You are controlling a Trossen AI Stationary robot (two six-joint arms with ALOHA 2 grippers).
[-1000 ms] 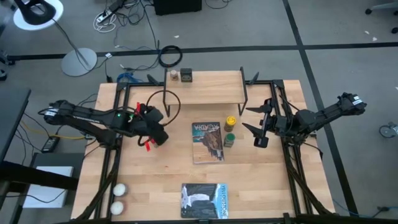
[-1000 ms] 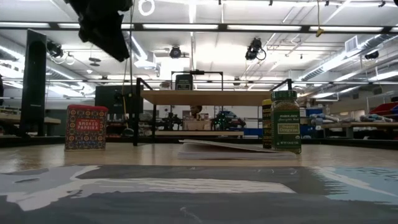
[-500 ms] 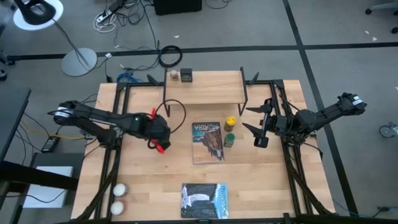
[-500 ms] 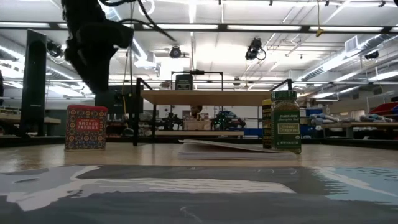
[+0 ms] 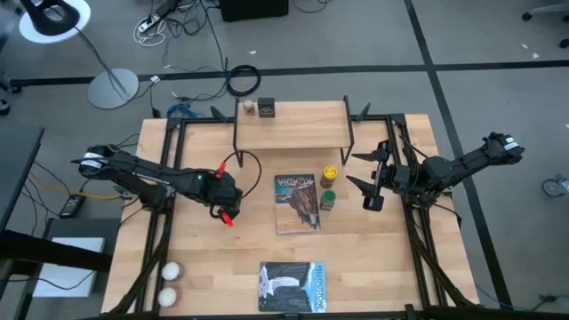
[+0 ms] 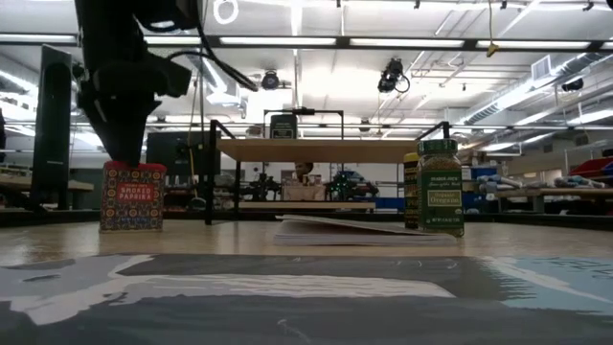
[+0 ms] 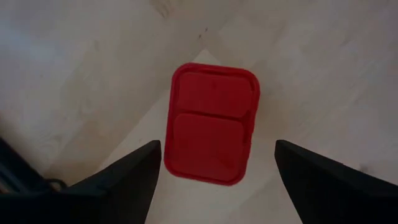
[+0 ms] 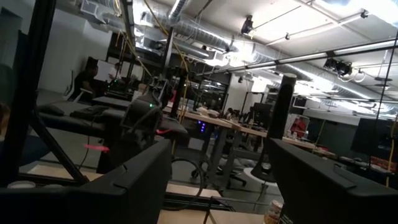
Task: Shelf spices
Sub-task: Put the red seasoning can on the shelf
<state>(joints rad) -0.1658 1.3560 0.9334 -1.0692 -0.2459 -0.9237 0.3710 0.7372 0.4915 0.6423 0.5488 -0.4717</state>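
Red tin [image 7: 212,124] stands left of the magazine [image 5: 297,203]; the left gripper [image 7: 214,171], higher 1 second ago, has dropped over it, fingers spread, not gripping. Right gripper [image 5: 366,181] waits open.

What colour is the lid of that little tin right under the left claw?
Plain red: the red tin, seen best in the left wrist view.

Red tin [image 7: 211,124] upright on table; two jars [image 5: 328,185] beside magazine; seemingly two containers [image 5: 258,108] on shelf [image 5: 302,124]
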